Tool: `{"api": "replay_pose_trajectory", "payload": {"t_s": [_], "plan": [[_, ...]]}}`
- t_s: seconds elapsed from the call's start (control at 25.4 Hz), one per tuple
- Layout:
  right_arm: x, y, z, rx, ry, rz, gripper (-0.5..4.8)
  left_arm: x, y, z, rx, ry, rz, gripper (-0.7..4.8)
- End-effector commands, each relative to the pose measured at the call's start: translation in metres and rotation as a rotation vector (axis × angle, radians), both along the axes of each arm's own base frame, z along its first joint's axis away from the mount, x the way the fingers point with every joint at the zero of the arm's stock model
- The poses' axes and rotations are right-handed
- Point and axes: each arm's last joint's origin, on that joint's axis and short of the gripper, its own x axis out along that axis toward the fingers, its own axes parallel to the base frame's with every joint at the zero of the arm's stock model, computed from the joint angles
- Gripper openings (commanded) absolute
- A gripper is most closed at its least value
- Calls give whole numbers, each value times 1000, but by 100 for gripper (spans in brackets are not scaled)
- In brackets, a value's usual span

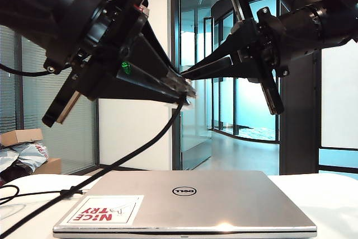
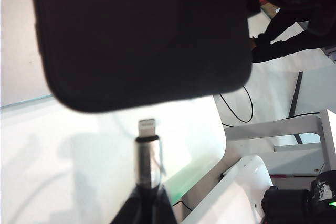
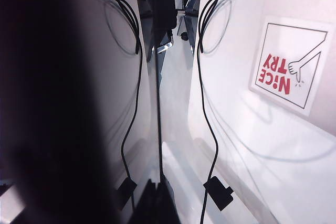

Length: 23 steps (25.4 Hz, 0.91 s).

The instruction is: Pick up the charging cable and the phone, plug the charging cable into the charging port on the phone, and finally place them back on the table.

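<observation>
Above the closed laptop (image 1: 190, 202), the left gripper (image 1: 187, 90) is pinching the charging cable (image 1: 134, 152) just behind its silver plug (image 2: 147, 127), whose tip is pointing at the phone's (image 2: 142, 35) edge, just apart from it. The right gripper (image 1: 187, 72) is clamping the phone (image 1: 254, 48), tip to tip with the left one. The cord is hanging down to the table (image 1: 330, 200) beside the laptop.

left claw (image 1: 187, 90), right claw (image 1: 187, 74) (both clamped), raised
</observation>
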Motion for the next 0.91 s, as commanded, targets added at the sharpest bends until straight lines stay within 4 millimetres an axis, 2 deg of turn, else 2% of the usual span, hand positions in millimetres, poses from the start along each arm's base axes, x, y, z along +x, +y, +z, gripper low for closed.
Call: {"api": "replay_pose_trajectory", "payload": {"t_s": [0.04,0.24,0.91], "plan": [[-1,4,7,30,-46,34,-6,0,-1,2,-14,-9,-4,-6],[-3,10,7,26,-83,58,-6,0,-1,2,-14,-9,-4,-6],[0,11,10,22,-180,37,-6,-1,-1,2,-14,-9,-9,-6]]}}
